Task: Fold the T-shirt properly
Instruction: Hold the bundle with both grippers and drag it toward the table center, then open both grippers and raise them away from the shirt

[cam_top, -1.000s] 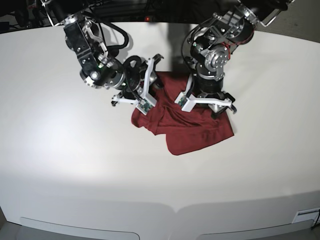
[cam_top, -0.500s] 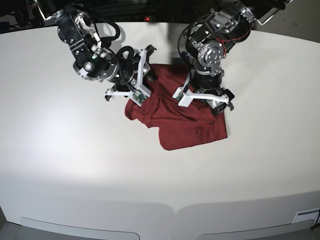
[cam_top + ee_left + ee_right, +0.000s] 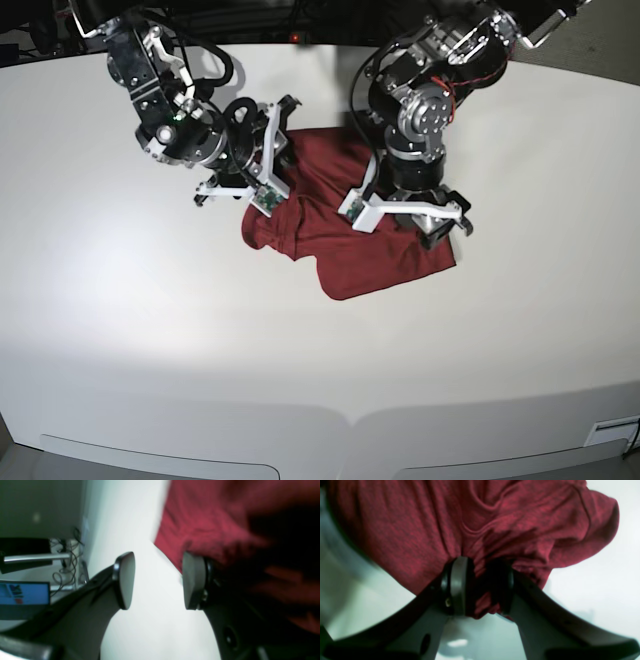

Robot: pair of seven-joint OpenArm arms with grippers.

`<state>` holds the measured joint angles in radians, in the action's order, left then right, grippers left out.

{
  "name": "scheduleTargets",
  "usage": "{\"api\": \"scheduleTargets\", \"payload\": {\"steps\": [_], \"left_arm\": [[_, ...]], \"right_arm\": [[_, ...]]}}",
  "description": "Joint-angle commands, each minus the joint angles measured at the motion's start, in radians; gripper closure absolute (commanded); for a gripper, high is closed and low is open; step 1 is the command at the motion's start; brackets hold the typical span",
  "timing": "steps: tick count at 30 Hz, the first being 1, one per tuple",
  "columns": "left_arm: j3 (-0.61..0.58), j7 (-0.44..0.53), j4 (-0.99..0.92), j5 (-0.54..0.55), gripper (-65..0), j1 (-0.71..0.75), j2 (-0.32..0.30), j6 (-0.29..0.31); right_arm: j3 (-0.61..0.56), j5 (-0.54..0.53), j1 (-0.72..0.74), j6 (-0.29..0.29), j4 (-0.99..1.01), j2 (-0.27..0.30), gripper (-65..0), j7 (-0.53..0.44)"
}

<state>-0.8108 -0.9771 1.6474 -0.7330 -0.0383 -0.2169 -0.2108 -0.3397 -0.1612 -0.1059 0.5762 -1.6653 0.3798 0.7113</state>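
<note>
The dark red T-shirt [image 3: 372, 262] lies crumpled in a heap at the middle of the white table [image 3: 150, 320]. At its left end my right gripper [image 3: 283, 172] is shut on a bunched fold of the T-shirt [image 3: 425, 527]; cloth fills the gap of the right gripper [image 3: 481, 590] between its fingers [image 3: 457, 587]. Over the heap's right part stands my left gripper [image 3: 408, 218]. In the left wrist view the left gripper [image 3: 157, 580] is open with only bare table between its pads [image 3: 125, 580]. The T-shirt [image 3: 200, 525] edge lies just behind the right-hand pad.
White table surface spreads wide on all sides of the heap, with its curved front edge [image 3: 350, 415] near me. Past the table's edge the left wrist view shows cables and a lit screen [image 3: 23, 593].
My right gripper has shifted left in the base view, and my left gripper has risen. The shirt has been dragged along to the left with the right gripper's hold, and its heap has kept about the same spread.
</note>
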Motion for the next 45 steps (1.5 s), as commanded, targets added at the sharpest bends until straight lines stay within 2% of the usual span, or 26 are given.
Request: {"api": "scheduleTargets", "payload": {"steps": [1,13,17,20,24,27,29,32,36,40,42,45], "left_arm": [[0.003,0.006,0.040,-0.014,-29.8,-0.014,-0.006,-0.013],[0.007,0.053,0.076,0.007,-29.8,-0.034,-0.064,-0.013],[0.007,0.061,0.077,0.006,-29.8,-0.048,-0.064,-0.019],[0.007,0.061,0.079,-0.032,-29.8,-0.066,-0.064,-0.111],[0.007,0.058,0.130,-0.040,-29.8,-0.095,-0.064,-0.212],[0.014,0.040,0.209,0.020,-29.8,-0.100,-0.064,-0.227],[0.018,-0.029,0.286,0.063,-29.8,-0.097,-0.064,-0.227],[0.018,-0.088,0.417,0.031,-29.8,-0.059,-0.066,-0.220],[0.018,-0.089,0.552,0.022,-29.8,0.035,-0.099,-0.204],[0.018,-0.102,0.578,-0.030,-29.8,0.129,-0.155,-0.204],[0.018,-0.114,0.578,-0.056,-29.8,0.172,-0.181,-0.206],[0.018,-0.116,0.578,-0.057,-29.8,0.229,-0.212,-0.209]], "right_arm": [[0.007,-0.006,0.006,-0.010,-0.037,0.008,-19.7,-0.006],[0.007,-0.006,0.013,-0.017,-0.156,0.008,-19.7,-0.036],[0.007,-0.002,0.067,-0.052,-0.158,-0.002,-19.7,-0.038],[0.007,0.000,0.122,-0.072,-0.167,-0.006,-19.7,-0.038],[0.044,0.028,0.199,-0.207,-0.195,-0.006,-19.7,-0.014],[0.115,0.027,0.222,-0.221,-0.236,-0.006,-19.7,0.059],[0.166,0.028,0.212,-0.217,-0.284,-0.005,-19.7,0.129],[0.249,0.028,0.154,-0.206,-0.387,0.005,-19.7,0.230],[0.364,0.028,-0.008,-0.190,-0.506,0.022,-19.7,0.243],[0.475,0.027,-0.172,-0.174,-0.598,0.022,-19.7,0.291],[0.528,0.027,-0.253,-0.150,-0.640,0.021,-19.7,0.296],[0.594,0.027,-0.370,-0.142,-0.691,0.021,-19.7,0.298]]}}
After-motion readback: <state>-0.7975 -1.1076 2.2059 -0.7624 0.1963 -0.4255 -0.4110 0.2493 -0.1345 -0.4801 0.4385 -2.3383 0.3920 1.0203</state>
